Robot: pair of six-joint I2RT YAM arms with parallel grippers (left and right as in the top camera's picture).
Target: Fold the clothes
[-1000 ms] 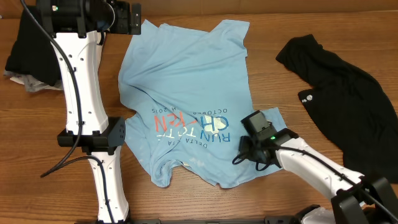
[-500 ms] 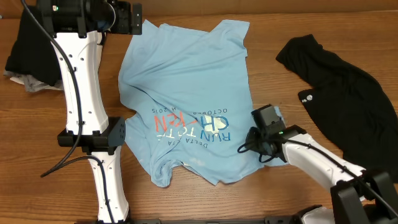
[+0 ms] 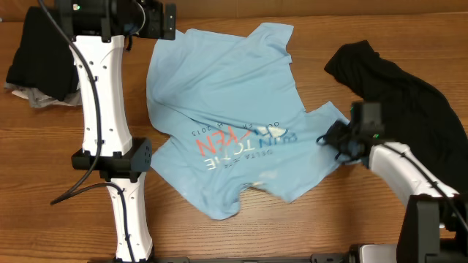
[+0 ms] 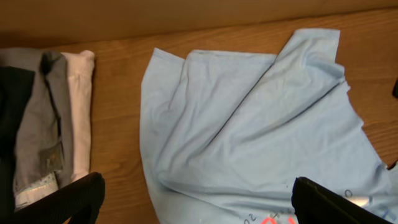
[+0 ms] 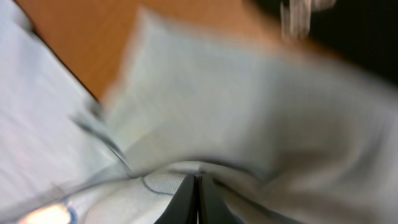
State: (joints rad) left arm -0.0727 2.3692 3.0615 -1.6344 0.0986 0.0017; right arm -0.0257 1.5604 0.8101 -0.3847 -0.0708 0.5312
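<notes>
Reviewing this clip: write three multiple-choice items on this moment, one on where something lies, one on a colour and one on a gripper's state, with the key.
1. Where does the loose black garment lie?
A. On the right arm's side of the T-shirt
B. Under the T-shirt
C. On the left arm's side of the T-shirt

2. What colour is the T-shirt's fabric?
A. Red
B. Light blue
C. White

3. What state is the right gripper in?
A. Wide open, holding nothing
B. Out of every view
C. Shut on the T-shirt's edge

Key:
1 A, as the overhead view shows the black garment spread beyond the T-shirt's edge on the right arm's side.
2 B, as the fabric is pale blue in both the overhead and left wrist views.
3 C, as the right wrist view shows its fingers pressed together with pale cloth bunched at the tips.
</notes>
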